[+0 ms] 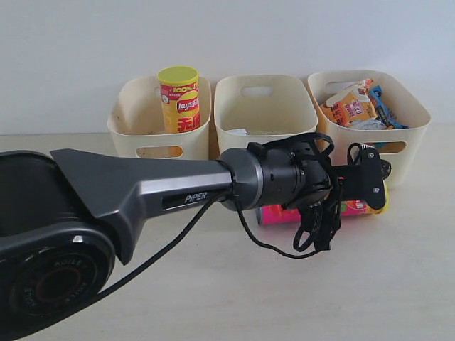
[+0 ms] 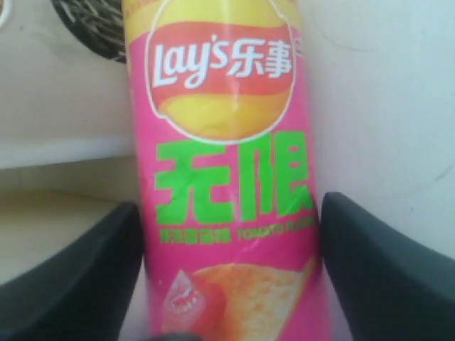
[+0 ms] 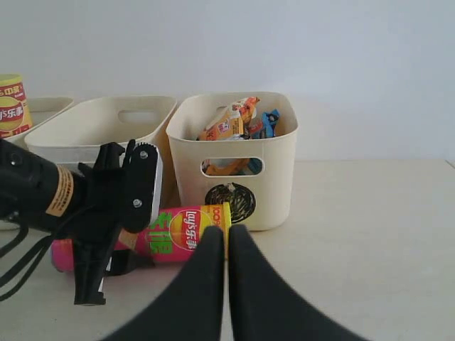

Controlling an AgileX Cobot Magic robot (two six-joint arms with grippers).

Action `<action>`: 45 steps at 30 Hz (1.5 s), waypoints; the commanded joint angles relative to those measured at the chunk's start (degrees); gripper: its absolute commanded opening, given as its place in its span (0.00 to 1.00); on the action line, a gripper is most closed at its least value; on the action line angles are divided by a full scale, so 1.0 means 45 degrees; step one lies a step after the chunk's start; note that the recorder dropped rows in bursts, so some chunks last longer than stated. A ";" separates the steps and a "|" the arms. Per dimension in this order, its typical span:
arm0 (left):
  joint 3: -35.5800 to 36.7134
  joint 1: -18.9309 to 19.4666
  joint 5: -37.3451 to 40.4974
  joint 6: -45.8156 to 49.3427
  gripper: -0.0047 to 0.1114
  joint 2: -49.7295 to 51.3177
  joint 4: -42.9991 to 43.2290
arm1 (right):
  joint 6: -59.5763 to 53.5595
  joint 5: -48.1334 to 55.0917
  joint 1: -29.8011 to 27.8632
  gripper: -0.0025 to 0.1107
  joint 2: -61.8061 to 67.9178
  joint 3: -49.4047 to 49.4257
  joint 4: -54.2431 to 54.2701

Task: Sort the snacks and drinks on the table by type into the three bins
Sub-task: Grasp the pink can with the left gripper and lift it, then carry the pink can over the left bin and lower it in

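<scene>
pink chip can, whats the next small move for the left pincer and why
Probably lift the pink chip can with the left pincer. Its fingers flank both sides of the can, which lies on its side on the table, but whether they press it yet is unclear.

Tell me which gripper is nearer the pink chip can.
Left. The left gripper straddles the pink chip can, a finger on each side; the right gripper is shut, short of it, bare table between.
</scene>
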 commanded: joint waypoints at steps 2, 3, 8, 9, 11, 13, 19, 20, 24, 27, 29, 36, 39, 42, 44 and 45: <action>-0.0045 -0.0205 0.0661 -0.0291 0.22 -0.0014 -0.0292 | 0.0075 -0.0050 0.0034 0.02 -0.0064 0.0059 -0.0030; -0.0045 -0.0243 0.0707 -0.0258 0.19 -0.0014 -0.0292 | 0.0075 -0.0050 0.0034 0.02 -0.0064 0.0059 -0.0030; -0.0045 -0.0756 0.1582 -0.0258 0.07 -0.0174 0.0179 | 0.0075 -0.0072 0.0034 0.02 -0.0064 0.0059 -0.0030; -0.0045 -0.0864 0.1788 -0.0258 0.07 -0.0218 0.0269 | 0.0075 -0.0072 0.0034 0.02 -0.0064 0.0059 -0.0030; -0.0045 -0.1011 0.2150 -0.0158 0.07 -0.0370 0.0273 | 0.0075 -0.0072 0.0034 0.02 -0.0064 0.0059 -0.0030; -0.0045 -0.1139 0.2507 -0.0158 0.07 -0.0583 0.0295 | 0.0075 -0.0072 0.0034 0.02 -0.0064 0.0059 -0.0030; -0.0045 -0.1231 0.4088 -0.0158 0.07 -0.1495 -0.0541 | 0.0075 -0.0072 0.0034 0.02 -0.0064 0.0059 -0.0030; -0.0045 -0.1231 0.4694 -0.0158 0.07 -0.1756 -0.1017 | 0.0075 -0.0072 0.0034 0.02 -0.0064 0.0059 -0.0030; -0.0045 -0.1231 0.6258 -0.0158 0.07 -0.2645 -0.2588 | 0.0075 -0.0072 0.0034 0.02 -0.0064 0.0059 -0.0030; -0.0019 -0.1182 0.6952 -0.0158 0.07 -0.3450 -0.3891 | 0.0075 -0.0045 0.0034 0.02 -0.0064 0.0059 -0.0030; 0.0346 -0.1118 0.7016 -0.0158 0.07 -0.4431 -0.4536 | 0.0075 -0.0045 0.0034 0.02 -0.0064 0.0059 -0.0003; 0.2285 -0.0798 0.6511 -0.0248 0.07 -0.7159 -0.5633 | 0.0075 -0.0022 0.0034 0.02 -0.0064 0.0059 -0.0003; 0.3673 -0.0526 0.5508 -0.0273 0.07 -0.8996 -0.5967 | 0.0075 -0.0022 0.0034 0.02 -0.0064 0.0059 -0.0003; 0.4563 -0.0081 0.4413 -0.0299 0.07 -1.0315 -0.6446 | 0.0075 -0.0022 0.0034 0.02 -0.0064 0.0059 -0.0003; 0.5174 0.0292 0.3575 -0.0400 0.07 -1.1135 -0.6643 | 0.0075 -0.0022 0.0034 0.02 -0.0064 0.0059 -0.0003; 0.5547 0.0619 0.2875 -0.0671 0.07 -1.1731 -0.6643 | 0.0075 -0.0022 0.0034 0.02 -0.0064 0.0059 -0.0003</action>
